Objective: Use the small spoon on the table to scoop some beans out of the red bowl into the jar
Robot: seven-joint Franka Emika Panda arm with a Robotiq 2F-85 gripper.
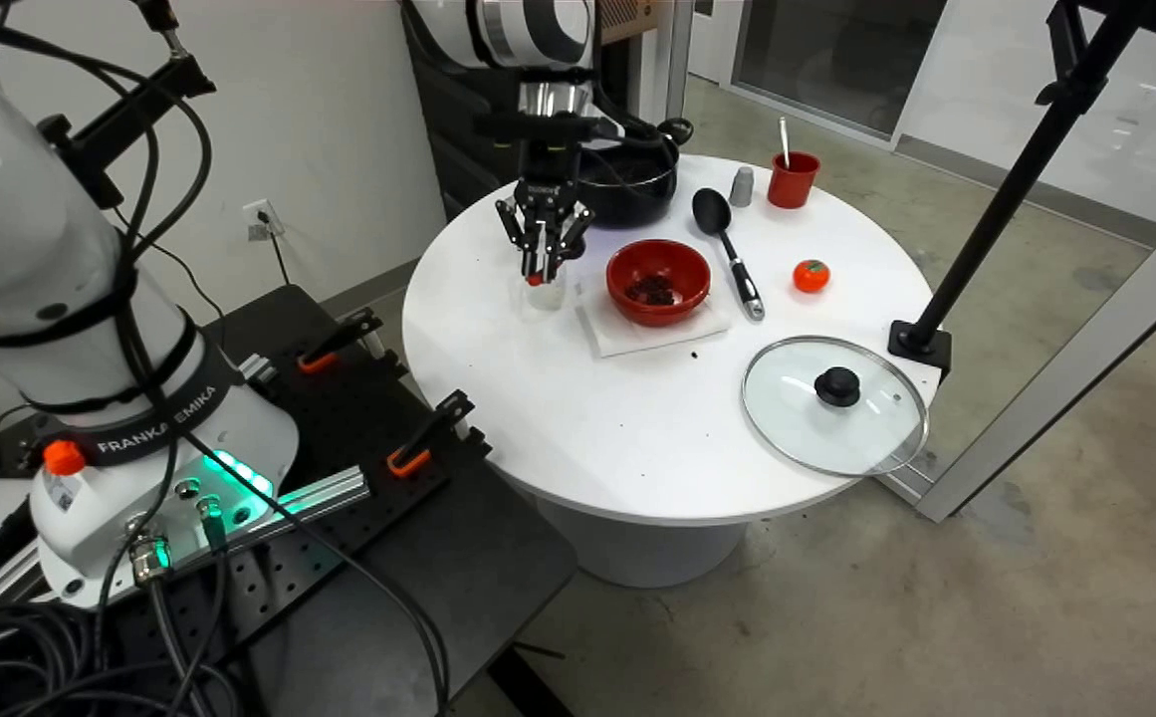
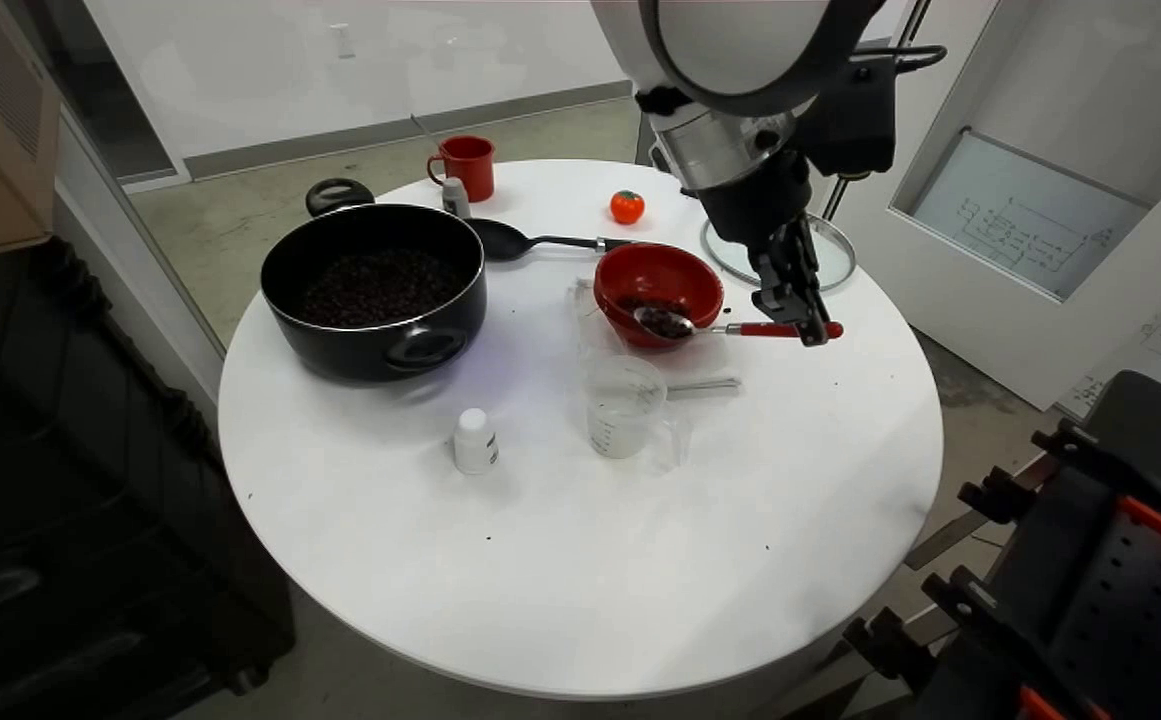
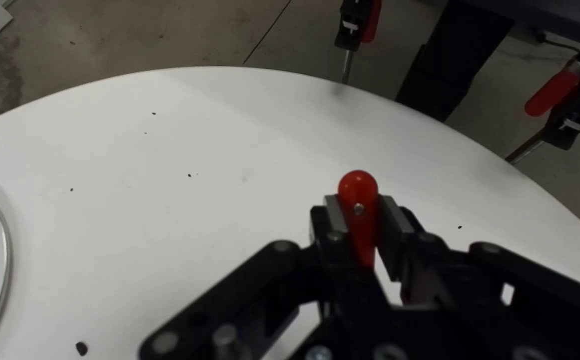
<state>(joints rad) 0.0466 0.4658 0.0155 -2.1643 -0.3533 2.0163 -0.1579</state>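
Note:
My gripper (image 3: 358,212) is shut on the red handle of the small spoon (image 2: 662,322), near the handle's rounded end. The spoon is held in the air, roughly level, with dark beans in its silvery head. In an exterior view, that head overlaps the near side of the red bowl (image 2: 658,262); its exact height is hard to judge. More beans (image 1: 650,291) lie in the bowl's bottom. The clear jar (image 2: 625,405), with markings on its side, stands on the white table (image 2: 560,570) beside the bowl. Part of the jar (image 1: 547,297) is hidden behind my gripper in an exterior view.
A black pot (image 2: 360,350) holds a dark mass. Around the bowl are a white napkin (image 1: 627,344), black-handled utensil (image 1: 742,279), tomato (image 1: 811,276), glass lid (image 1: 787,428) and red cup (image 1: 794,184). A white shaker (image 2: 476,445) stands near the jar, a grey one (image 1: 742,187) farther off.

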